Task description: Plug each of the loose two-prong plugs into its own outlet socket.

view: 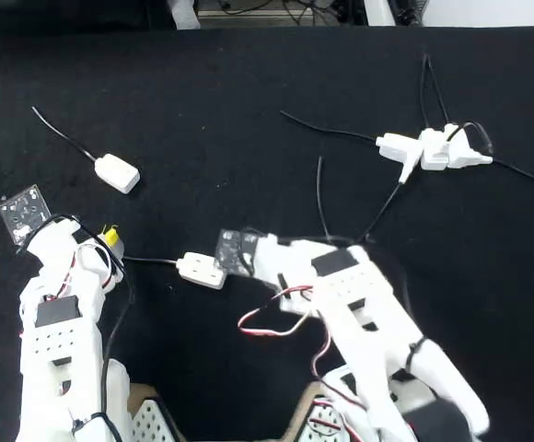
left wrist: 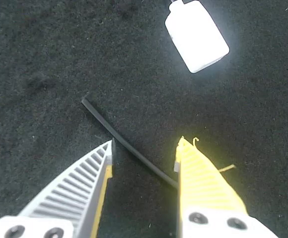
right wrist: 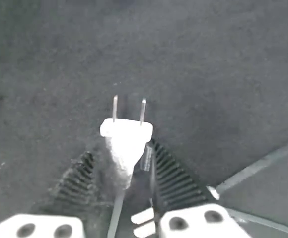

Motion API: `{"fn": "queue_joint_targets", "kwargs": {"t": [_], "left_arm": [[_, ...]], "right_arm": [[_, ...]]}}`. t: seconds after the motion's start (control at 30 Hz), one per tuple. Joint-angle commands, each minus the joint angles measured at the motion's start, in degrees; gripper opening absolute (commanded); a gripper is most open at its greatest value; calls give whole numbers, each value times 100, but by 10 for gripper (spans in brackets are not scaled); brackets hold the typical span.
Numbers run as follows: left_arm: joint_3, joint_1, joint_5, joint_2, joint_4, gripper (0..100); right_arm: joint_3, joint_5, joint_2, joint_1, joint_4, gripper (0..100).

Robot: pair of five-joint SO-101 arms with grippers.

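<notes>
I see matt black cloth (view: 249, 83), faintly fuzzy, over the table. The plug (right wrist: 125, 141) is smooth white plastic with bare metal prongs (right wrist: 115, 106). The socket (left wrist: 197, 35) is glossy white plastic, and the cord (left wrist: 129, 148) looks like matt black rubber. The left gripper (left wrist: 146, 145) has ribbed plastic fingers (left wrist: 203, 181), one white, one yellow.

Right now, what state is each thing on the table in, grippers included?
left gripper: open, astride a black cord.
right gripper: shut on the two-prong plug.
two-prong plug: unplugged, prongs bare.
middle socket: nothing plugged in.
white block: alone, nothing plugged in.
far white cluster: pieces joined together.
</notes>
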Motion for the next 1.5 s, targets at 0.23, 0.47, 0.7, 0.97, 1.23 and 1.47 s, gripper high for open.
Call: {"fn": "queue_joint_targets", "kwargs": {"t": [0.23, 0.47, 0.7, 0.97, 1.23, 1.47], "left_arm": [[-259, 4, 79, 0, 167, 206], [-892, 154, 62, 0, 1327, 208], [-892, 804, 44, 0, 1424, 206], [-998, 884, 44, -132, 1495, 206], [-866, 1947, 26, -2497, 2690, 209], [-13, 2466, -527, -4563, 2892, 210]], "right_arm": [[-312, -1670, -2141, -1547, 123, 10], [532, -2268, -2396, -1582, -2286, 10], [831, -3015, -2396, -1582, -3121, 10], [1543, -3077, -2396, -1582, -3921, 10], [1631, -3640, -2396, -1609, -4070, 10], [1666, -3631, -2396, -2365, -3991, 10]]}}
